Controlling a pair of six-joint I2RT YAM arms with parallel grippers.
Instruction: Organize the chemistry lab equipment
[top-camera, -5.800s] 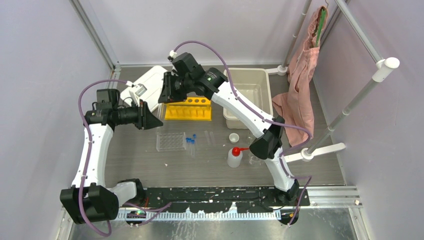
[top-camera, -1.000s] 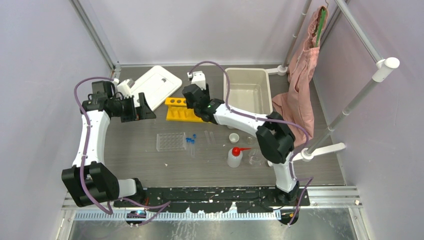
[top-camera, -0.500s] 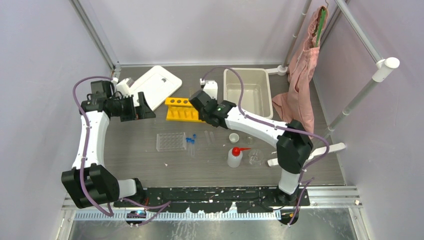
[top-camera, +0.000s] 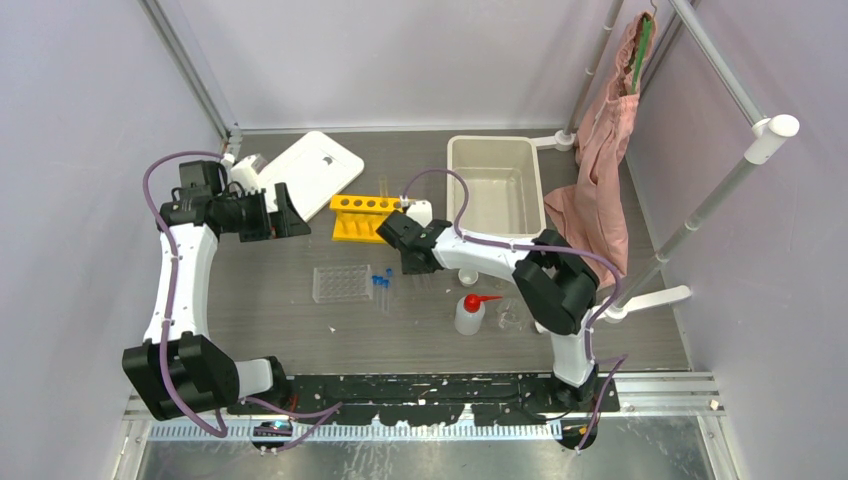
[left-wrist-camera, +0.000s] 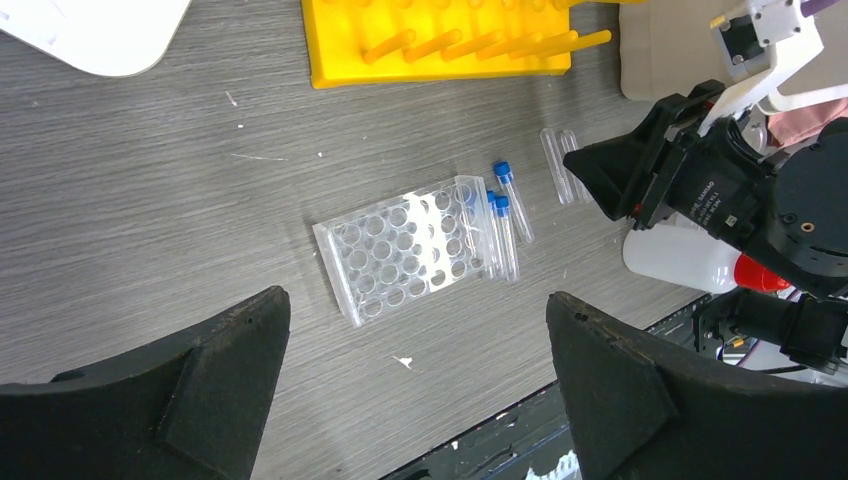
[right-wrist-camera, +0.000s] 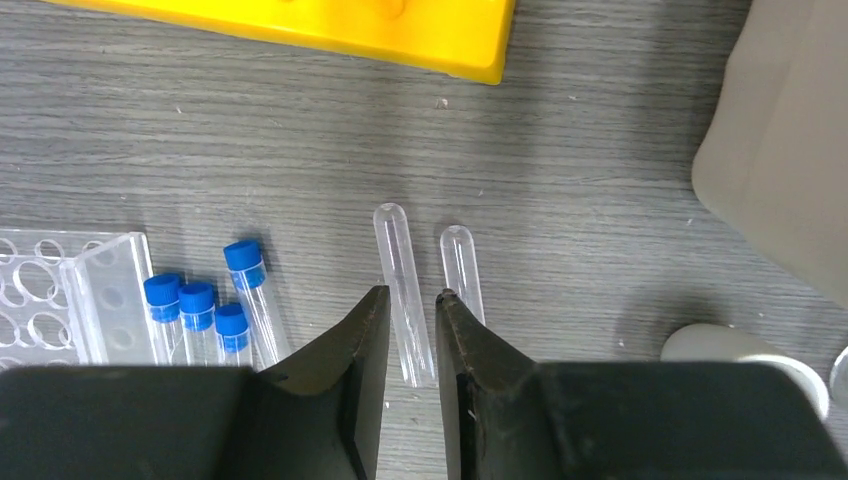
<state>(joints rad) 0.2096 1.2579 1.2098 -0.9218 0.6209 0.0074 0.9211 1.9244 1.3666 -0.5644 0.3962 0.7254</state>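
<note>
Two clear glass tubes (right-wrist-camera: 400, 270) (right-wrist-camera: 462, 265) lie side by side on the table. My right gripper (right-wrist-camera: 410, 292) (top-camera: 410, 262) hangs just over the left tube, with its jaws only a narrow gap apart and straddling it. Left of them, several blue-capped vials (right-wrist-camera: 200, 300) (top-camera: 381, 283) lie against the clear tray (top-camera: 342, 283) (left-wrist-camera: 400, 250). The yellow rack (top-camera: 375, 218) (left-wrist-camera: 440, 40) stands behind. The white squeeze bottle (top-camera: 469, 312), a glass beaker (top-camera: 512, 316) and the tiny white cup (top-camera: 467, 275) sit to the right. My left gripper (left-wrist-camera: 415, 300) (top-camera: 285, 210) hovers wide open and empty at the left.
A beige bin (top-camera: 497, 140) stands at the back right and a white lid (top-camera: 310, 170) lies at the back left. The pink cloth (top-camera: 600, 170) hangs beside the bin. The white pole stand (top-camera: 700, 210) rises at the right.
My right gripper has come from beside the yellow rack toward the near side, down over the two clear tubes, and its jaws have narrowed. The left arm has moved a little and its gripper has opened wide.
</note>
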